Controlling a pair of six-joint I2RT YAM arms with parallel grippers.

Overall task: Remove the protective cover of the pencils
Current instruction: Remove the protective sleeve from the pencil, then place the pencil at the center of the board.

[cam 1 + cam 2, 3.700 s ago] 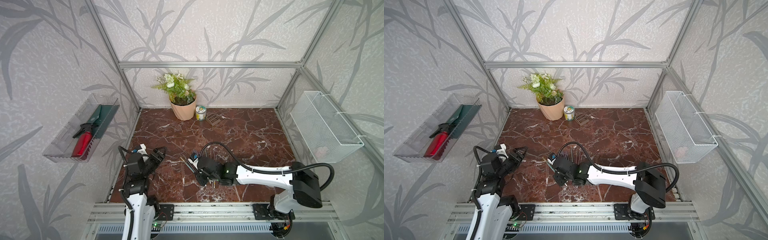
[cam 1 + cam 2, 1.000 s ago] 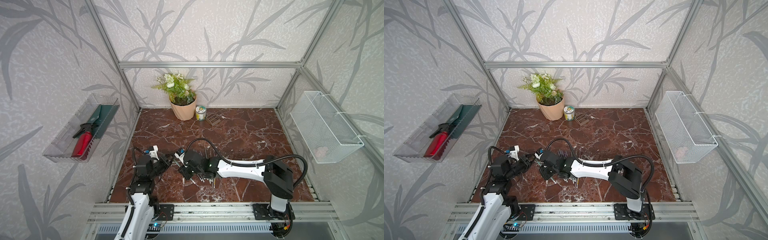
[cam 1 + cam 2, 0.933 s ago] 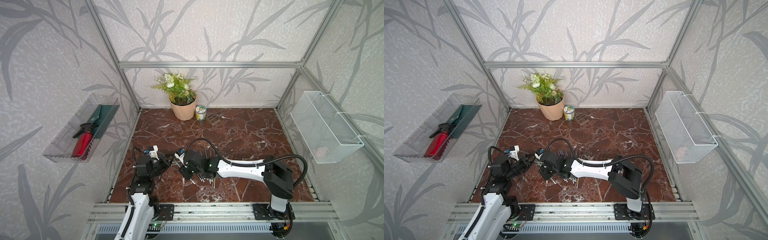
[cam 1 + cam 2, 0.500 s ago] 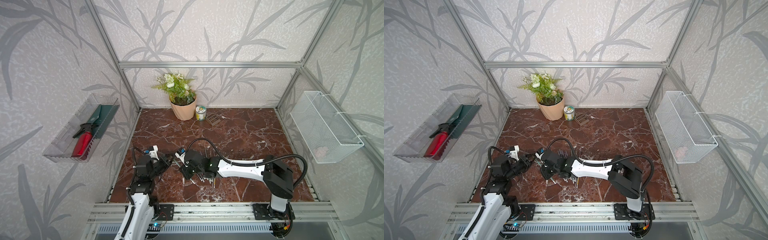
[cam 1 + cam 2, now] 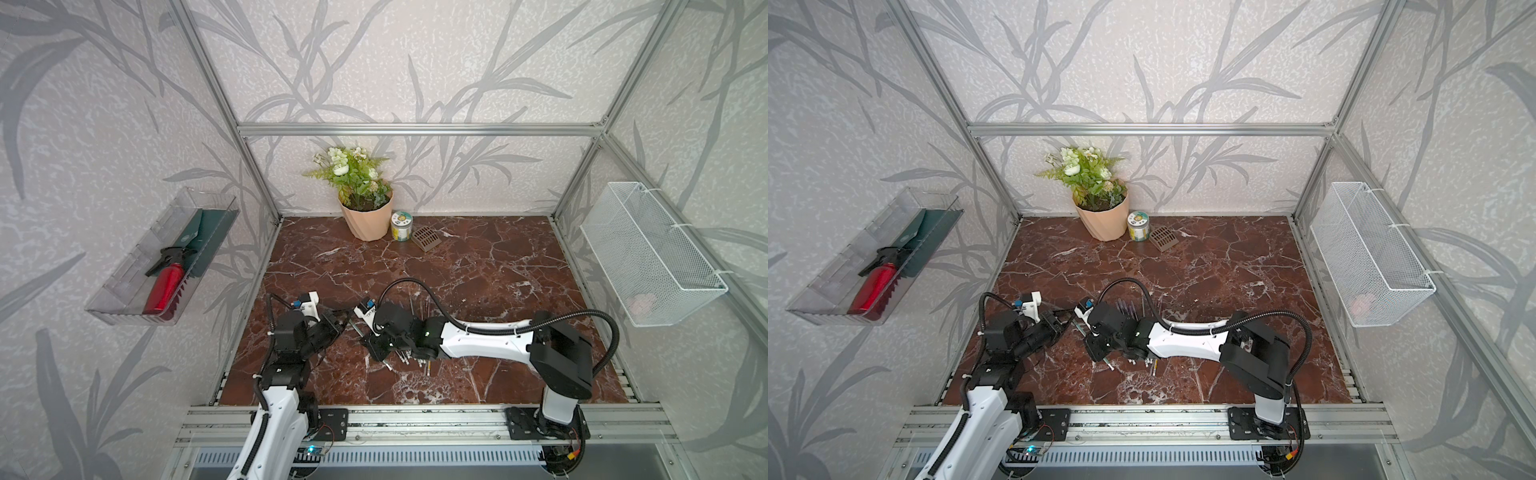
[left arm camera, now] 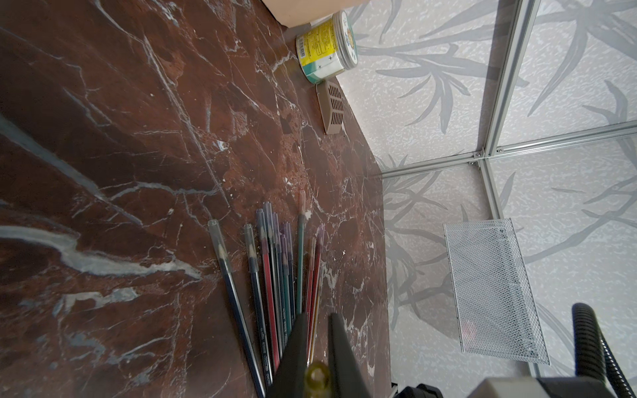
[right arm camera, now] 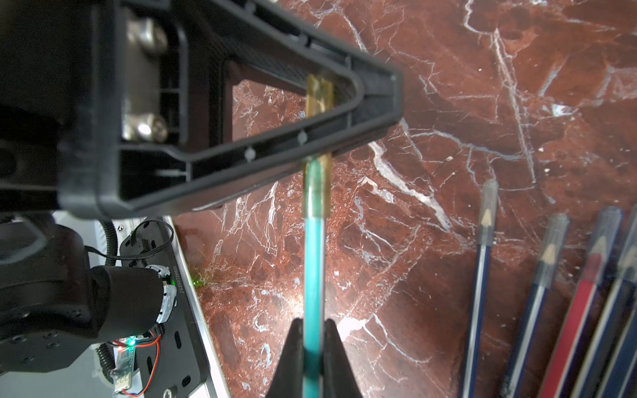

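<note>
In the right wrist view my right gripper (image 7: 313, 331) is shut on a teal pencil (image 7: 313, 275). A yellowish translucent protective cover (image 7: 316, 193) sits on that pencil's tip. The cover runs between the black fingers (image 7: 262, 151) of my left gripper, which is shut on it. In the left wrist view the cover's round end (image 6: 317, 377) shows between the fingers of the left gripper (image 6: 317, 322). In both top views the left gripper (image 5: 338, 323) (image 5: 1059, 322) and the right gripper (image 5: 360, 330) (image 5: 1084, 328) meet tip to tip at the front left. The other pencils (image 6: 275, 275) (image 7: 537, 293) lie fanned on the floor with bluish caps on their tips.
The floor is red-brown marble (image 5: 478, 266). A flower pot (image 5: 368, 218), a small tin (image 5: 402, 226) and a brown grille (image 5: 426, 237) stand at the back wall. A wire basket (image 5: 648, 253) hangs on the right wall and a clear tray (image 5: 166, 257) with a red bottle on the left wall.
Since the oldest frames both arms have moved toward each other and the right arm has swung left. Over the last second the right arm has shifted slightly to the right.
</note>
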